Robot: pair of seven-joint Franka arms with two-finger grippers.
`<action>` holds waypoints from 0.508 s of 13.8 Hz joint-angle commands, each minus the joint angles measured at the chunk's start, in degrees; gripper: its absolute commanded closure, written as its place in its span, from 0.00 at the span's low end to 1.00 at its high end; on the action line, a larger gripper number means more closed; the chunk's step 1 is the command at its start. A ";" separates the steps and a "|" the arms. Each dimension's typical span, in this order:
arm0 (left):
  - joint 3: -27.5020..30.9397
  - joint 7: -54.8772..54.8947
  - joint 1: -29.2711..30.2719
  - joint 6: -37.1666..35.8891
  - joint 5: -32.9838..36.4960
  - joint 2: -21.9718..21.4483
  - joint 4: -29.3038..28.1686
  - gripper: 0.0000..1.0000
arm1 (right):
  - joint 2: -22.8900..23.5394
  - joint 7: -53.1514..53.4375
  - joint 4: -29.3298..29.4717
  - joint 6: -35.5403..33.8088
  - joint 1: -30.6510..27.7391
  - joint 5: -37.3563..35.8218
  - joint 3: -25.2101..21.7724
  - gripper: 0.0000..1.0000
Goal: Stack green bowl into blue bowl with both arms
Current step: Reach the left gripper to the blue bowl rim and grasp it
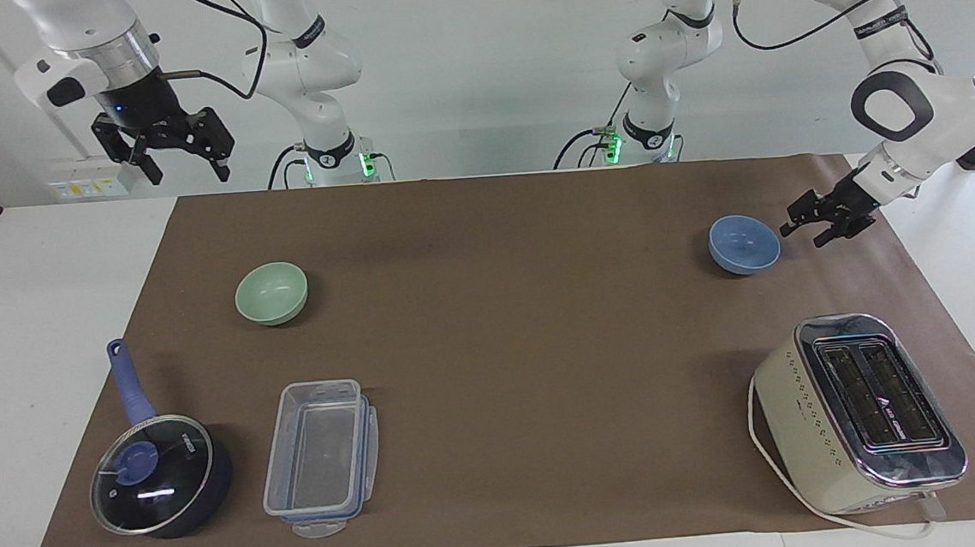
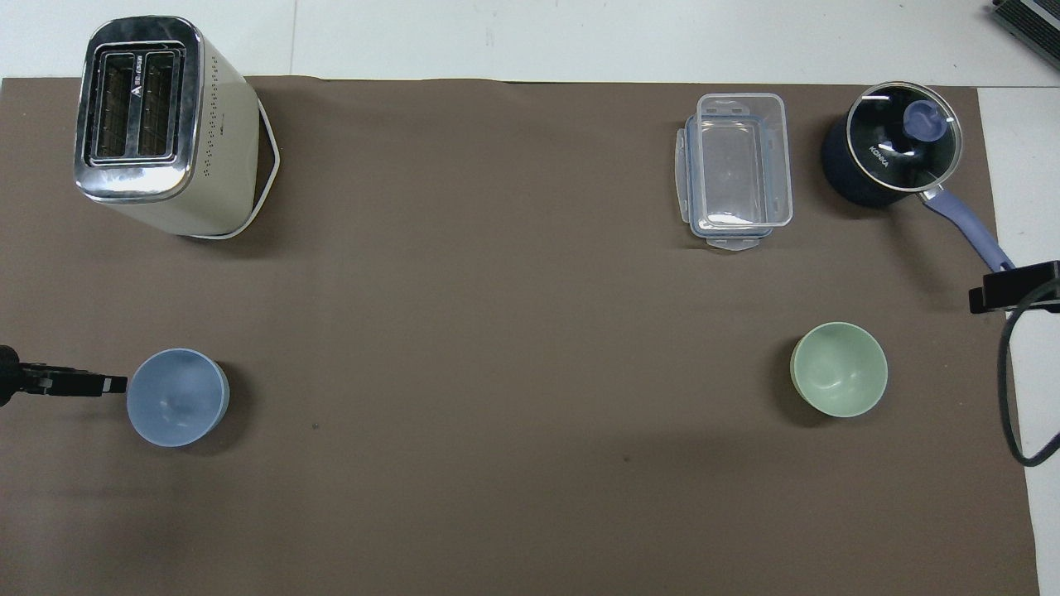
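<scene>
Beside the left gripper (image 1: 804, 232), just off its fingertips (image 2: 116, 384), sits the blue bowl (image 1: 744, 243): small, round, smooth, upright on the brown mat (image 1: 509, 341). Gripper is low, angled toward the rim, fingers spread; contact can't be told. Green bowl (image 1: 272, 293), same shape and size, plain matte, lies well apart from it, at the right arm's end. Right gripper (image 1: 181, 158) hangs high off the mat's corner at that end, fingers apart, holding nothing. Cream toaster (image 1: 859, 411) with chrome top stands near the left gripper, farther from the robots. Clear plastic box (image 1: 321, 458) and glass-lidded dark pan (image 1: 158, 468) lie past the green bowl.
</scene>
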 commanded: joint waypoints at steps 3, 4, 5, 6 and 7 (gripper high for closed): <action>-0.34 1.46 -0.44 2.13 -1.53 0.46 -2.60 0.24 | -1.66 0.36 -2.04 0.29 -0.18 -0.90 0.00 0.00; -0.34 1.29 -0.36 2.57 -1.53 0.37 -3.04 0.24 | -1.75 0.36 -2.39 0.38 -0.18 -0.90 0.00 0.00; -0.34 0.68 -0.44 3.27 -1.62 0.37 -3.57 0.24 | -1.93 0.19 -2.48 0.55 -0.27 -0.90 0.00 0.00; -0.34 0.50 -0.44 4.49 -2.23 0.55 -4.27 0.24 | -1.93 -0.16 -2.48 0.73 -0.79 -0.99 0.08 0.00; -0.34 0.15 -0.71 5.03 -2.41 0.46 -4.45 0.24 | -1.93 -0.16 -2.57 0.73 -0.88 -0.90 0.08 0.00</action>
